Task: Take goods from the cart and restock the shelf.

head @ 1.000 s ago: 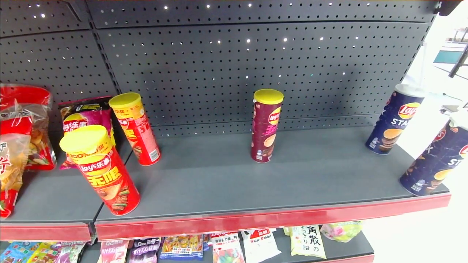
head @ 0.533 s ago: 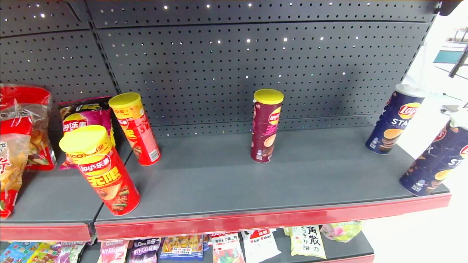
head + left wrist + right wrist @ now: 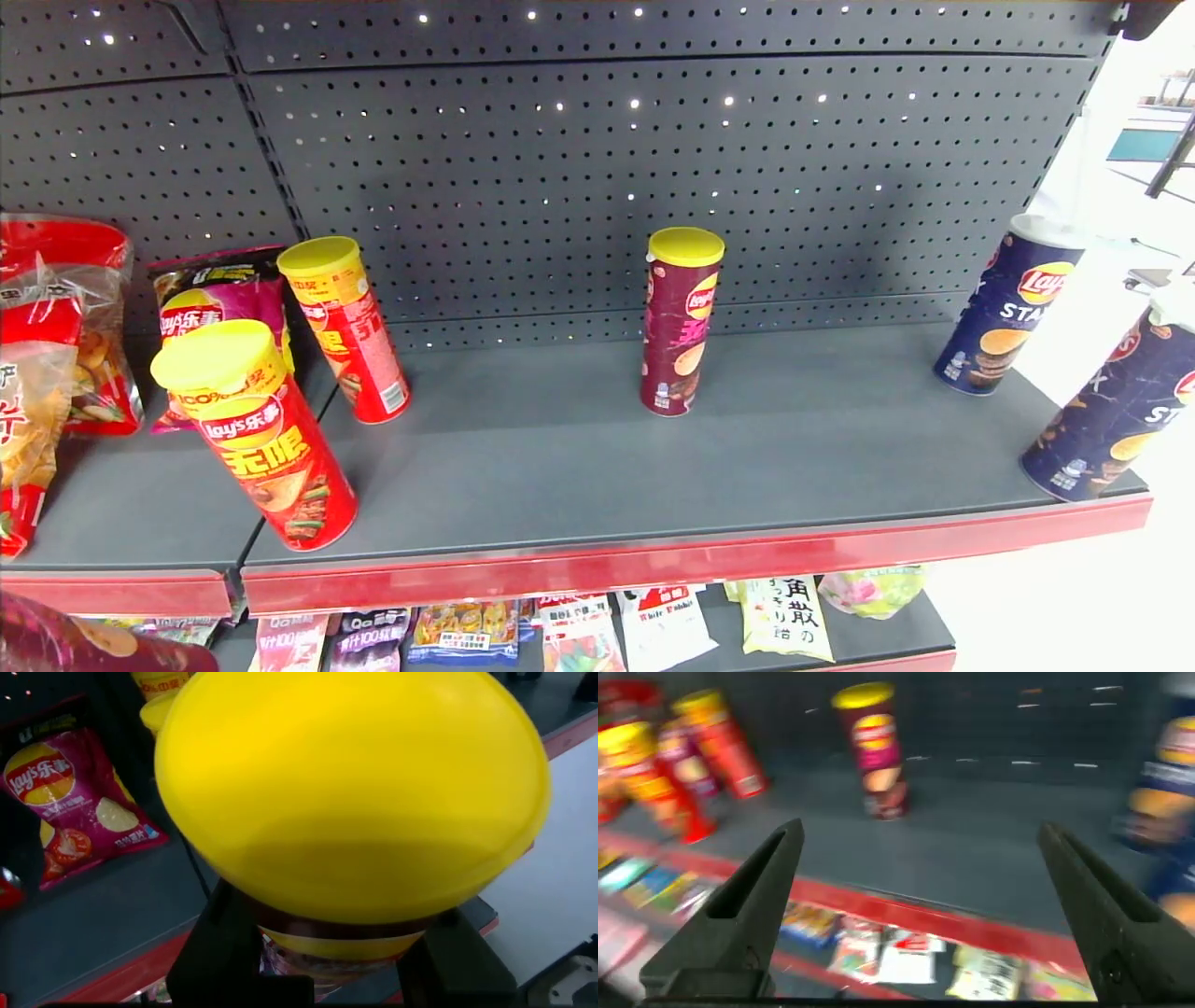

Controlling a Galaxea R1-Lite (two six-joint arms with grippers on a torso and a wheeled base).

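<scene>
Shelf (image 3: 579,467) holds a maroon can (image 3: 680,322) upright near its middle, yellow lid on, contents unseen. Left of that can stand a back red can (image 3: 347,329) and a front red can (image 3: 261,439), both lidded, with a purple chip bag (image 3: 219,308) between them. Right of it stand two dark blue cans (image 3: 1008,303). The left gripper (image 3: 341,961) has its jaws clamped on a second maroon can (image 3: 350,793), low and far left of the shelved one. The right gripper (image 3: 924,905) faces the shelved can, jaws wide and empty.

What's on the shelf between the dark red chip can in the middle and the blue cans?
Nothing. In the head view, just bare grey shelf lies between the dark red can and the blue cans.
</scene>
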